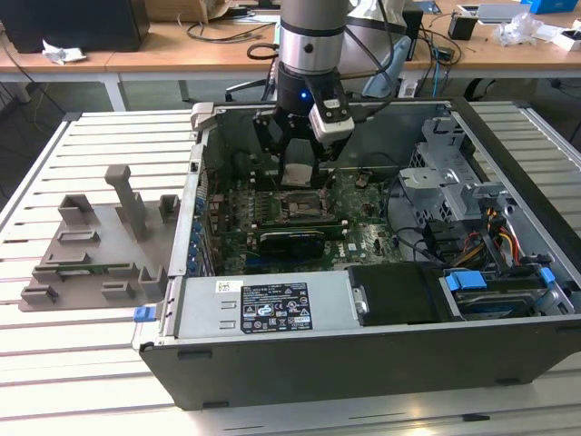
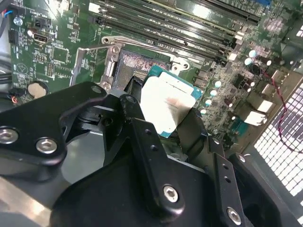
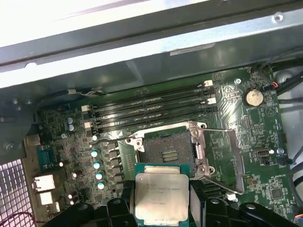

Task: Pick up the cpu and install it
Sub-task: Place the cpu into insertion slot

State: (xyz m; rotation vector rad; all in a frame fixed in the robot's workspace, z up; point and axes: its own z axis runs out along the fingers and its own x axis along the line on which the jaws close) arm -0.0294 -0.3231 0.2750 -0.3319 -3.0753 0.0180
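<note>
The cpu [image 1: 298, 174] is a small square chip with a silvery top and a thin green rim. My gripper [image 1: 298, 179] is shut on it by two opposite edges, inside the open computer case [image 1: 363, 363]. The chip hangs level, a little above the motherboard and close beside the open black socket [image 1: 300, 207]. In the first wrist view the cpu [image 3: 161, 196] sits between the black fingers [image 3: 196, 203], and the bare socket [image 3: 168, 149] lies just beyond it with its metal frame and lever [image 3: 222, 135] swung open. In the second wrist view the cpu [image 2: 165, 101] partly covers the socket [image 2: 137, 66].
A grey plastic tray with upright blocks [image 1: 100, 245] stands on the slatted table at the exterior view's left. Inside the case are memory slots [image 3: 147, 111], a drive cage [image 1: 445, 173], cables [image 1: 495, 232] and a power supply [image 1: 272, 309] along the near wall.
</note>
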